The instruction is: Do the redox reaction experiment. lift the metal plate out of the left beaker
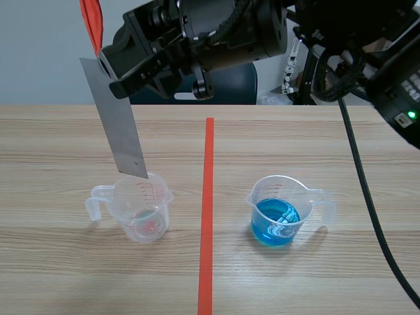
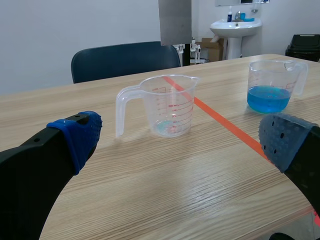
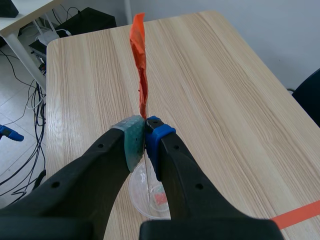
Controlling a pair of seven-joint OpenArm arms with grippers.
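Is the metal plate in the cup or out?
Out: the metal plate hangs in the right jaws, its lower edge above the left beaker.

The tape line [image 1: 207, 216] runs from six to twelve down the middle of the table [image 1: 65, 275]. The left beaker [image 1: 141, 210] stands at its nine o'clock and the right beaker [image 1: 282, 220] at three. The metal plate [image 1: 118, 125] hangs above the left beaker, clear of its rim, with its upper end pinched in the right gripper [image 3: 145, 131].

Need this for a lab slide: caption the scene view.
Right gripper holds the metal plate above the left beaker; the right beaker holds blue liquid.
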